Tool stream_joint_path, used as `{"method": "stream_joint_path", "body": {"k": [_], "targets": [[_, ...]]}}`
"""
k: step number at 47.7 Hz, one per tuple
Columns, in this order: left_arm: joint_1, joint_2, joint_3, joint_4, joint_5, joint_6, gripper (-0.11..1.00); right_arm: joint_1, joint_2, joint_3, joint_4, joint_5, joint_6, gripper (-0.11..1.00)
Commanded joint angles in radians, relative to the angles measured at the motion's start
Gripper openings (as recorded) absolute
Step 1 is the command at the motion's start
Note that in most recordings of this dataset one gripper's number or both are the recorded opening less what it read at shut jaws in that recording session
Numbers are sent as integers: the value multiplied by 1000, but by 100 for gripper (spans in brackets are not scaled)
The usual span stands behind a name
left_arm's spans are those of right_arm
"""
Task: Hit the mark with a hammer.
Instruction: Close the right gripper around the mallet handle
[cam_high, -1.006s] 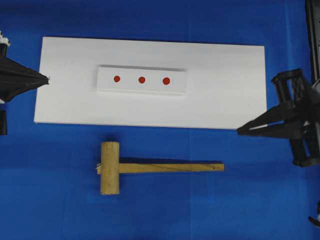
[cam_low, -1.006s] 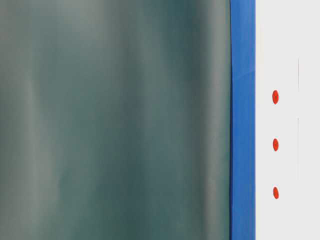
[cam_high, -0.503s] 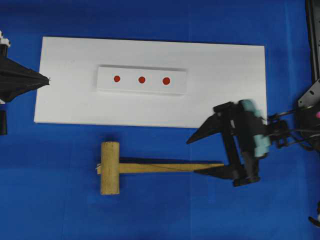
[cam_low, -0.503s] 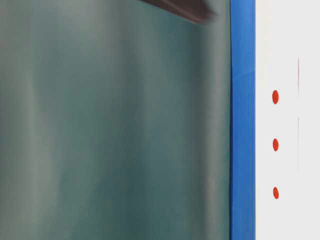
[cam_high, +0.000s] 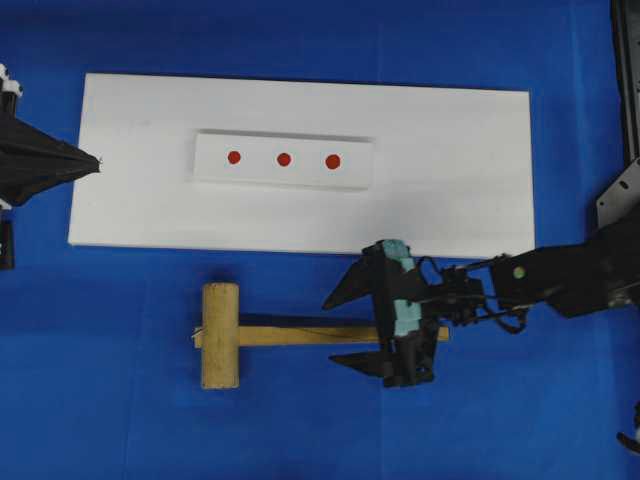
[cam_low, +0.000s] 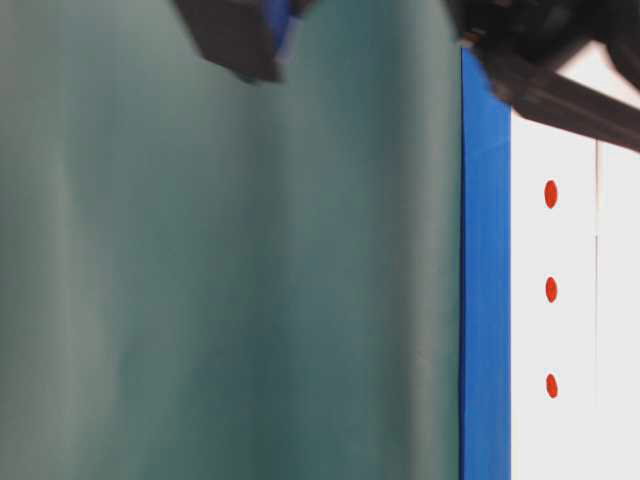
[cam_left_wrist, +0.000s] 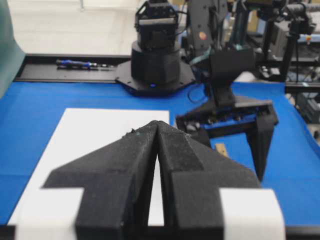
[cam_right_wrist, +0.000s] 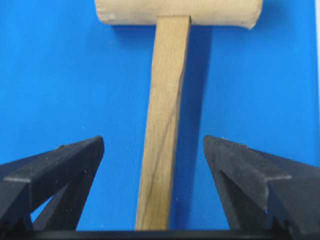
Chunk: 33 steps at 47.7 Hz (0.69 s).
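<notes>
Both fingers of the wide-open right claw (cam_high: 350, 330) straddle the light wooden mallet's (cam_high: 222, 335) flat handle, which runs across the blue surface in front of the white board.

A white board (cam_high: 450, 170) lay flat on a blue cloth (cam_high: 120, 400), with a blue pen (cam_left_wrist: 75, 63) on a black ledge behind.
</notes>
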Motion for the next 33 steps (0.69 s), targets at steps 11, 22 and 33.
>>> {"method": "stream_joint_path", "body": {"k": [11, 22, 33], "targets": [[5, 5, -8, -2, -5, 0, 0, 29, 104, -72, 26, -34, -3, 91], [5, 5, -6, -2, -5, -2, 0, 21, 114, -64, 44, -37, -17, 89], [5, 5, -5, -2, -5, -2, 0, 0, 118, -55, 44, -37, -48, 40]]}}
